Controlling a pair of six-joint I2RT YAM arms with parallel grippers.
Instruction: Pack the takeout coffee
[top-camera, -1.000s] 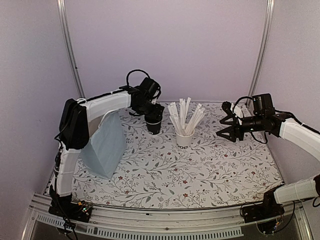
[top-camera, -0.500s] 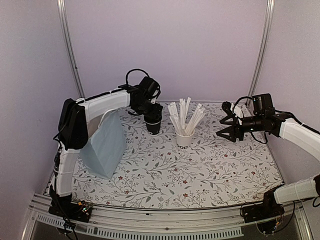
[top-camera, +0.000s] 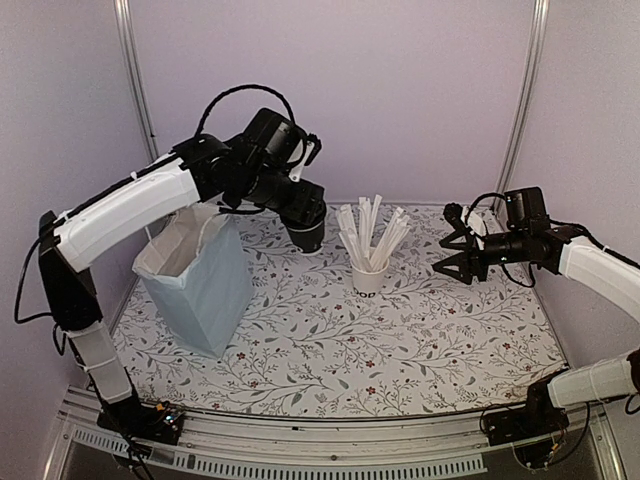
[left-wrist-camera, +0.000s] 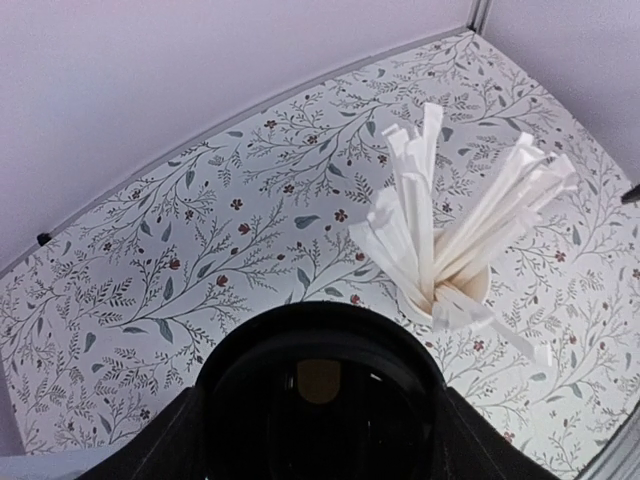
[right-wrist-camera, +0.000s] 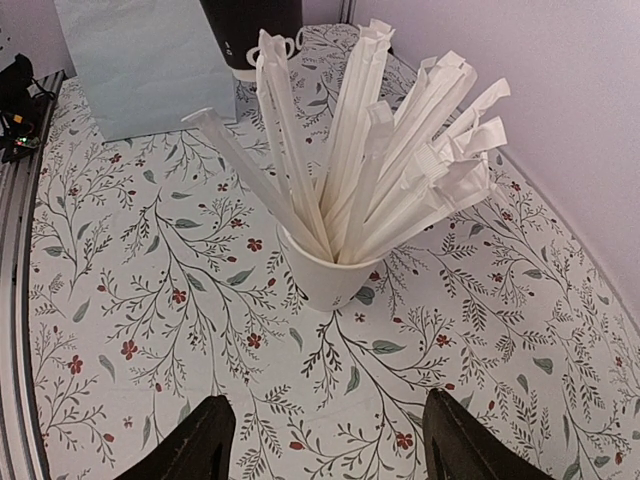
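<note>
While the left gripper (top-camera: 304, 222) stood clamped on the takeout coffee (top-camera: 309, 236), its two fingers pressed against opposite sides of the black cup's wall just under the rim. The cup was upright. Its base was well clear of the table (top-camera: 400, 350). In the left wrist view the cup (left-wrist-camera: 320, 330) filled the bottom of the picture directly below the camera. Its round mouth faced up and its inside lay in shadow, with the left gripper (left-wrist-camera: 320, 410) closed around it from either side.

To the right of that gripper, and lower than it, stood a white paper cup (top-camera: 369, 277) stuffed with tall white wrapped sticks that fanned outward. It was near the coffee but not touching it. The same stick-filled cup (left-wrist-camera: 462, 288) showed ahead and to the right in the left wrist view. To the left of the left gripper, and nearer the arm bases, a pale blue paper bag (top-camera: 200, 295) stood upright on the table with its mouth open.

The right gripper (top-camera: 447, 243) hung well apart from the coffee. Its fingers were spread wide with nothing between them, and it pointed toward the stick-filled cup. From the right wrist, the right gripper (right-wrist-camera: 330, 420) framed that white cup (right-wrist-camera: 325, 272) straight ahead. Beyond it were the black cup (right-wrist-camera: 240, 30) and the blue bag (right-wrist-camera: 140, 60).
</note>
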